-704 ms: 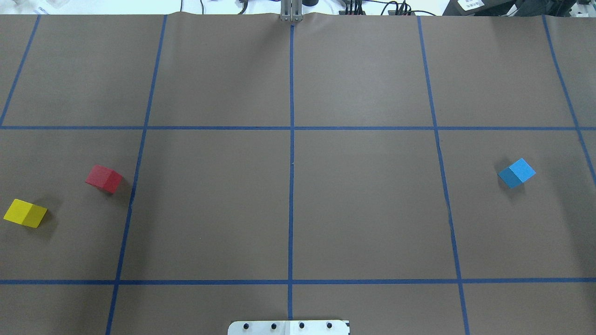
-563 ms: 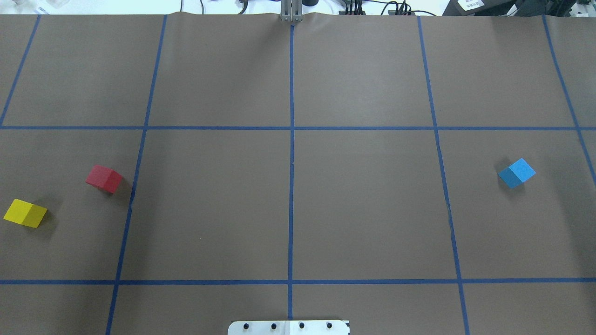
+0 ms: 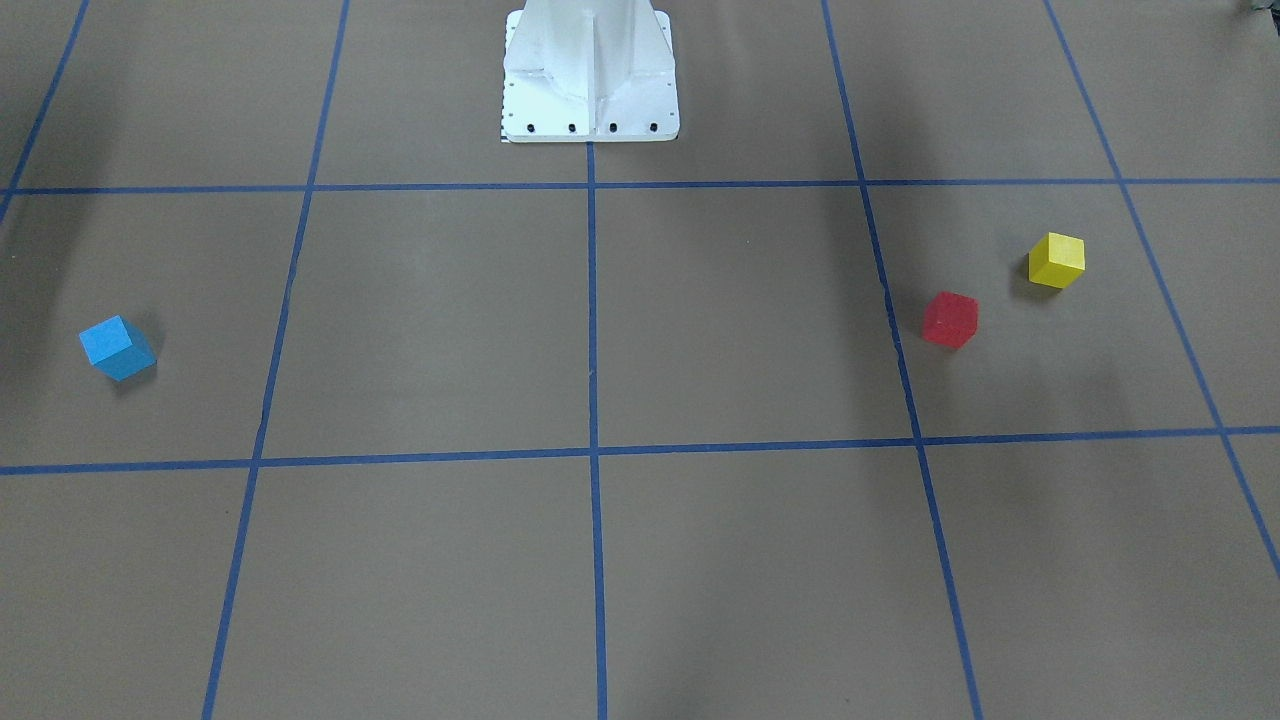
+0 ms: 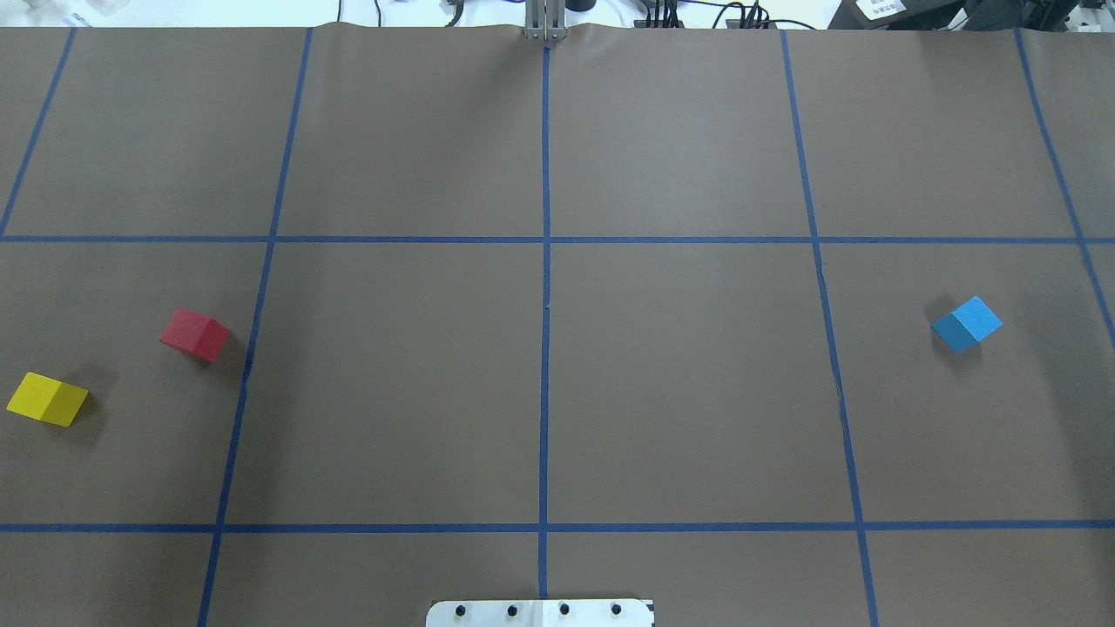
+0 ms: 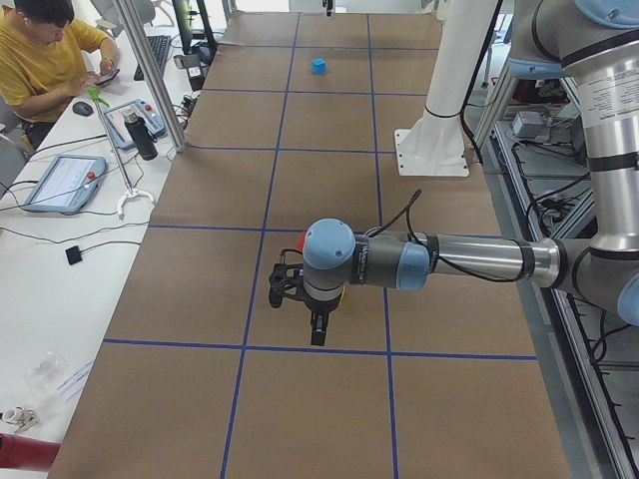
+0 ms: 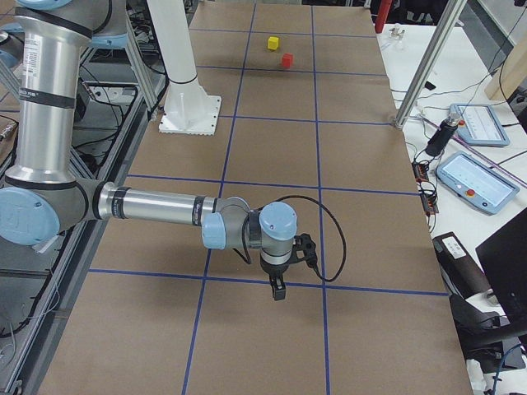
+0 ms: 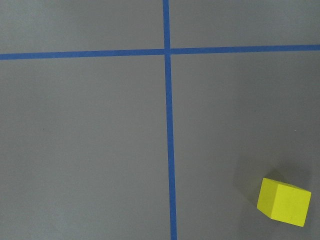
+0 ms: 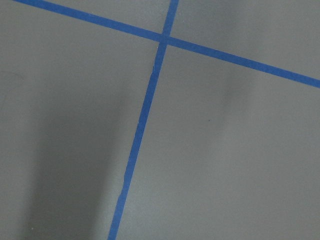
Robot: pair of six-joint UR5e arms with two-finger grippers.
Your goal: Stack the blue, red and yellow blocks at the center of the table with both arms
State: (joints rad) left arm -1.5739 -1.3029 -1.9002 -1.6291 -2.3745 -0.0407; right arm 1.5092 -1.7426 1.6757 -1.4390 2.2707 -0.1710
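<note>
The red block (image 4: 194,334) and yellow block (image 4: 47,399) lie near each other on the robot's left of the desk (image 4: 540,392). The blue block (image 4: 967,324) lies well apart on its right. The left claw (image 5: 318,337) and right claw (image 6: 277,291) hang over the desk, but it cannot be told whether they are wide or narrow.

With the centre of the table (image 4: 679,383) as dial and twelve pointing away from the robot, the blue block (image 4: 967,324) lay at three o'clock and the red block (image 4: 194,335) at nine, well apart. The yellow block (image 4: 47,399) sat near the red one, at about eight o'clock from it, and the pedestal (image 4: 540,613) stood at six. The left gripper (image 5: 317,334) apparently hung over those two, its wrist hiding them.
</note>
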